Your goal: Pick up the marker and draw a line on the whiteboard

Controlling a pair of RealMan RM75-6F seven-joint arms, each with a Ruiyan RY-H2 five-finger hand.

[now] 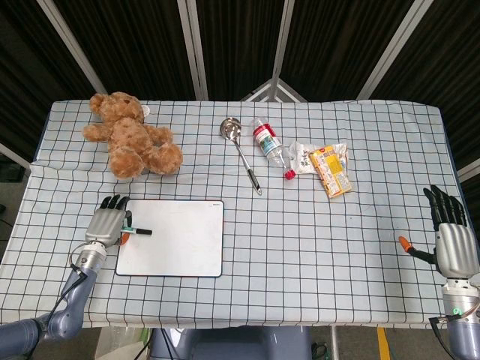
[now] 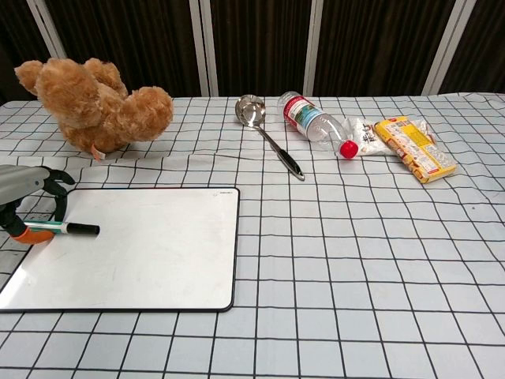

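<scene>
Left hand gripping marker, tip over whiteboard left edge. Right hand flat at table edge, fingers spread, holding nothing.

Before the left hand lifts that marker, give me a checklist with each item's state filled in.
1. Left hand at the marker: ok, fingers arched over its rear end.
2. Marker firmly held: cannot tell, the contact is not clearly visible in either view.
3. Marker cap off: cannot tell, the black end shows but too small to judge.
4. Whiteboard flat and unmarked: ok, no line drawn yet.
5. Drawing area free: ok, only the marker lies on it; the teddy bear sits behind, apart.
6. Right hand out of the way: ok, at the table's far right edge, holding nothing.
</scene>
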